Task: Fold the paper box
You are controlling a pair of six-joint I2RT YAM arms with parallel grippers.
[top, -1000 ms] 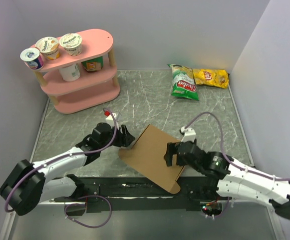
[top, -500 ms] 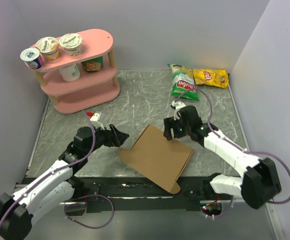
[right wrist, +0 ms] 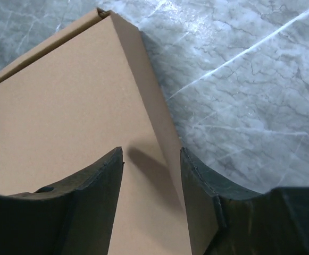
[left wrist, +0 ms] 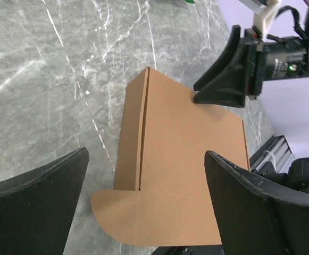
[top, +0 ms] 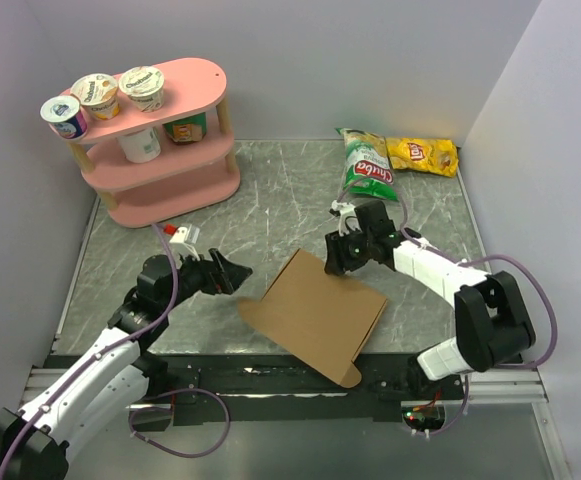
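Observation:
The paper box (top: 313,315) is a flat brown cardboard piece lying near the table's front edge. A rounded flap (left wrist: 117,215) sticks out on its near left side. My left gripper (top: 236,272) hovers left of the box, open wide and holding nothing. In its wrist view the box (left wrist: 181,159) lies between and beyond its fingers (left wrist: 42,196). My right gripper (top: 338,262) is at the box's far corner, jaws partly apart. In its wrist view the gripper (right wrist: 151,151) straddles the folded edge of the box (right wrist: 58,106) without clamping it. The left wrist view also shows the right gripper (left wrist: 199,97) at that corner.
A pink three-tier shelf (top: 185,175) with yogurt cups stands at the back left. A green chip bag (top: 368,165) and a yellow one (top: 422,155) lie at the back right. Grey walls close the sides, and a black rail (top: 270,385) runs along the near edge.
My left gripper rose from near the box's left edge, opened wider and moved slightly left. My right arm swung from the box's near right side to its far corner, its jaws narrowing.

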